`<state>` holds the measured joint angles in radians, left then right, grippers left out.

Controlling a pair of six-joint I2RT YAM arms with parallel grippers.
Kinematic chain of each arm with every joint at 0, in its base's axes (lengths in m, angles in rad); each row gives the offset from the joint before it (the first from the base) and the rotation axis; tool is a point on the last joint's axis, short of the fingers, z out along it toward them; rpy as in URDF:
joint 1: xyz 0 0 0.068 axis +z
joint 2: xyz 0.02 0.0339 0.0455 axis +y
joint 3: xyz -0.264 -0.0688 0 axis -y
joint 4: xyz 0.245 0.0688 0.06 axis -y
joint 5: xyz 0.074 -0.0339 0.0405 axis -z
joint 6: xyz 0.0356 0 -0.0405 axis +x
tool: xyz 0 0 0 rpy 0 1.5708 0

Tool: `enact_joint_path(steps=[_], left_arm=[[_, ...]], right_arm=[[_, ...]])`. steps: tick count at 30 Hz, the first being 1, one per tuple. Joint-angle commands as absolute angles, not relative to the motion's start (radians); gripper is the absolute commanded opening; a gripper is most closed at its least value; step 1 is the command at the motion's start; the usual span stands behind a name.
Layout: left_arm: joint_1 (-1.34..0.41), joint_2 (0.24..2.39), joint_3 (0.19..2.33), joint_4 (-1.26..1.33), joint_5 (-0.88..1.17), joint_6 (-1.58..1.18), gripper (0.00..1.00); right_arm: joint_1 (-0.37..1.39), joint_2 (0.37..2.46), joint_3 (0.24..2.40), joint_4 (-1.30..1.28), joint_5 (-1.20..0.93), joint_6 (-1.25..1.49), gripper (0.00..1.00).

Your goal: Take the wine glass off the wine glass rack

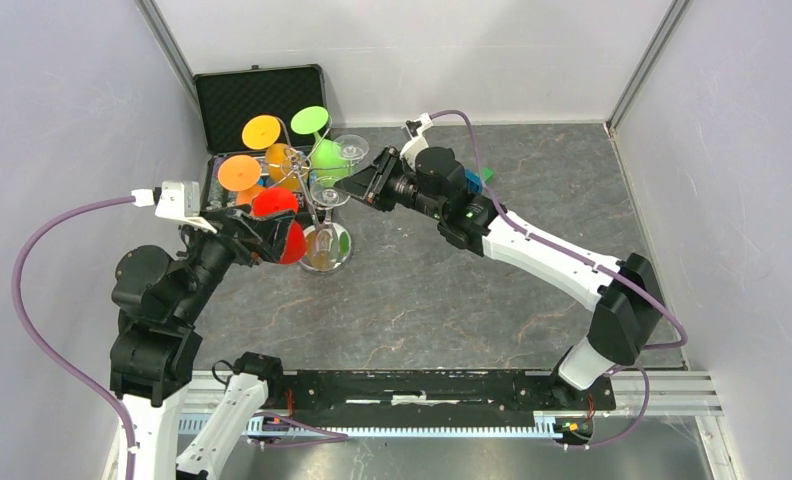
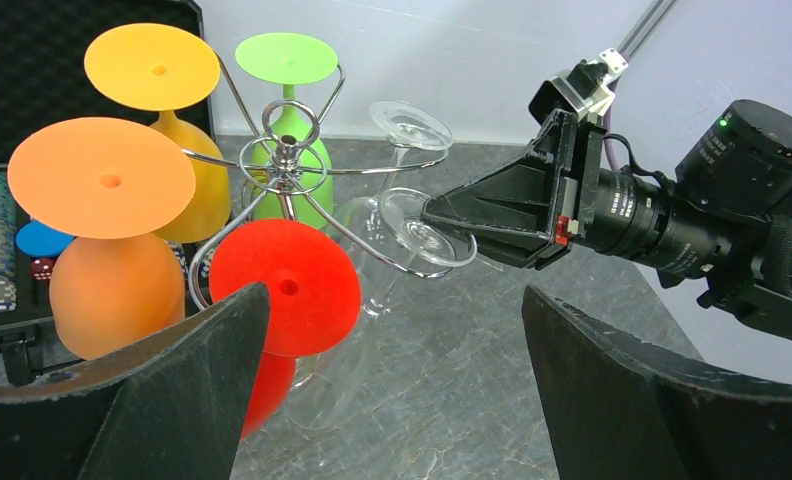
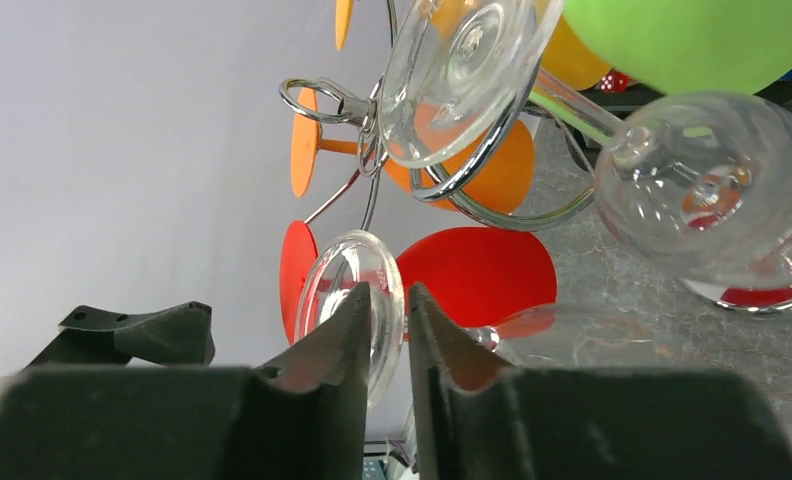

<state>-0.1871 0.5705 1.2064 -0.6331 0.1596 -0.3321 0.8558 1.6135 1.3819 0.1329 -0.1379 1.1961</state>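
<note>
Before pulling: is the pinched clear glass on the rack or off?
On. The clear glass hangs bowl-down, foot resting on the rack hook.

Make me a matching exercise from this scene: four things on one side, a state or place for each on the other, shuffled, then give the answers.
Column one:
1. left gripper
2. right gripper
3. green glass
4. black case

Column two:
A. open, lid up, beyond the wine glass rack
B. pinching the foot of a clear wine glass
C. wide open, holding nothing
D. hanging upside down on the rack

Pairs: 1-C, 2-B, 3-D, 4-A
</note>
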Motion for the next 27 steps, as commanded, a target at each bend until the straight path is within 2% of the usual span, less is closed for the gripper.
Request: enact_joint_path(steps=[1,7,27], left_arm=[[-0.189,0.574,1.204,-0.602,0.161,-0.299,1.00],[-0.189,0.574,1.206,-0.603,0.161,-0.302,1.00],[-0.189,0.581,1.207,-0.599,0.166,-0.310,1.00]], right_arm=[[0.861,1.596,1.428,0.127,-0.114,1.199,0.20],[0.861,1.564,1.424,0.094,-0.093,1.196,0.01],[0.914,1.503,1.437,0.058,-0.064,1.198,0.00]])
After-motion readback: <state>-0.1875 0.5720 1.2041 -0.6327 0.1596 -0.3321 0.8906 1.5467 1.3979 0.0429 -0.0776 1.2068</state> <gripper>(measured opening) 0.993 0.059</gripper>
